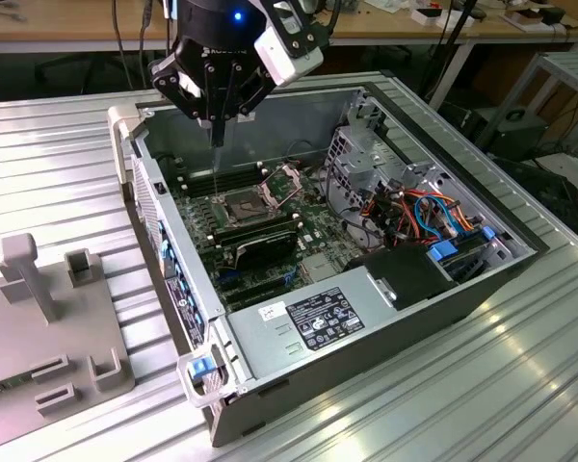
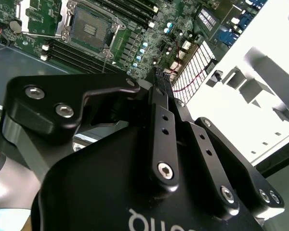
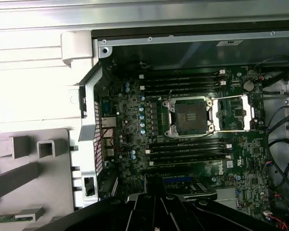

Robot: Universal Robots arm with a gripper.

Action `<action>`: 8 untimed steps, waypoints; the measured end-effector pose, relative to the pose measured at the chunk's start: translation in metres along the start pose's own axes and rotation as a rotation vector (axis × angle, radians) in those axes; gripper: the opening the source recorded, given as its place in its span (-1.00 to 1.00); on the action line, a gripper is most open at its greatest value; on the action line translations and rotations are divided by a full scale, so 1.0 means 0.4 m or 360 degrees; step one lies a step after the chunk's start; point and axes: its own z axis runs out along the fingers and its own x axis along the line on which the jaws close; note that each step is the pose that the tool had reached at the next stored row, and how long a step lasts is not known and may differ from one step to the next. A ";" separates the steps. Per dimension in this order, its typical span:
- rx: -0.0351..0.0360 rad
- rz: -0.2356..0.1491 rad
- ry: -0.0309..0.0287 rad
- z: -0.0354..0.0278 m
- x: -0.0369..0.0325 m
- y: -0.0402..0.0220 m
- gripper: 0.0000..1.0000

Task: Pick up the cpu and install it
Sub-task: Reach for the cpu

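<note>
At the exterior view's left we mark a grey fixture point(image 1: 39, 327) of posts and slotted blocks. It rests on the ribbed metal table point(image 1: 58, 164), just beside the open computer case point(image 1: 173, 269).

Moving rightward, the pincer point(image 1: 217, 123) hangs over the case with its tips pointing down at the motherboard point(image 1: 308, 226). We read it as pressed together, the two sides meeting at a narrow point. In the second wrist view the pincer point(image 2: 159, 77) looks the same, its fingers point(image 2: 159, 125) lying side by side with hardly a gap. The tips are seen from behind or edge-on. The cpu is not nipped between them, but we cannot place the cpu relative to the pincer.

Just to the exterior view's right of the tips, and lower in that view, lies the socket point(image 1: 241, 205). It is clear of the pincer and not touched by it, and its hinged load plate point(image 1: 284, 181) stands open. In the first wrist view the socket point(image 3: 190, 115) shows a dark, exposed contact field inside its metal frame. There the load plate point(image 3: 236, 113) is folded to one side, rows of memory slots point(image 3: 183, 84) flank the frame, and the pincer point(image 3: 156, 185) sits apart from it. The second wrist view shows the same bare contact field in the socket point(image 2: 89, 29).

Further right in the exterior view we note a metal drive cage point(image 1: 366, 154) and a bundle of orange, red and blue cables point(image 1: 419, 217). The labelled power supply point(image 1: 328, 318) lies along the near wall of the case.
</note>
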 end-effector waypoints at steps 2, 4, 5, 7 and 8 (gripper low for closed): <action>0.0000 0.0000 -0.00001 0.000 0.001 0.000 -0.79; 0.0000 0.0000 0.00000 0.000 0.003 0.000 -0.79; 0.0000 0.0000 -0.00001 0.000 0.004 0.000 -0.79; 0.0000 0.0000 0.00000 0.000 0.007 -0.001 -0.79; 0.0000 0.0000 0.00002 0.000 0.009 -0.001 -0.79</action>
